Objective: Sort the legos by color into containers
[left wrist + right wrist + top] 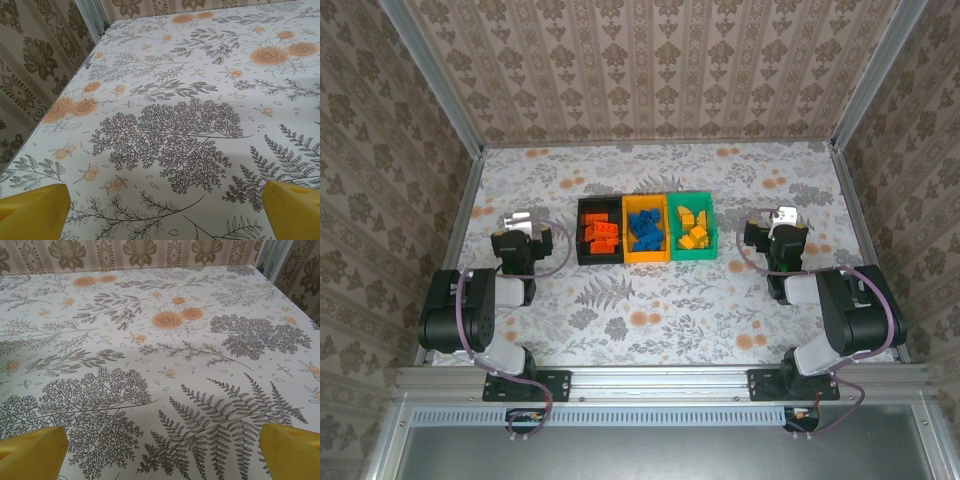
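top: high behind near edge, looking down and forward, whole desk (650, 300) | left wrist: low, close to desk, facing far left post (92, 17) | right wrist: low, close, facing far right post (272, 257) | shared: desk print, walls (650, 70)

A robot lab cell: aluminium frame (660, 381), damask-papered walls (660, 70), floral-print table (660, 300).
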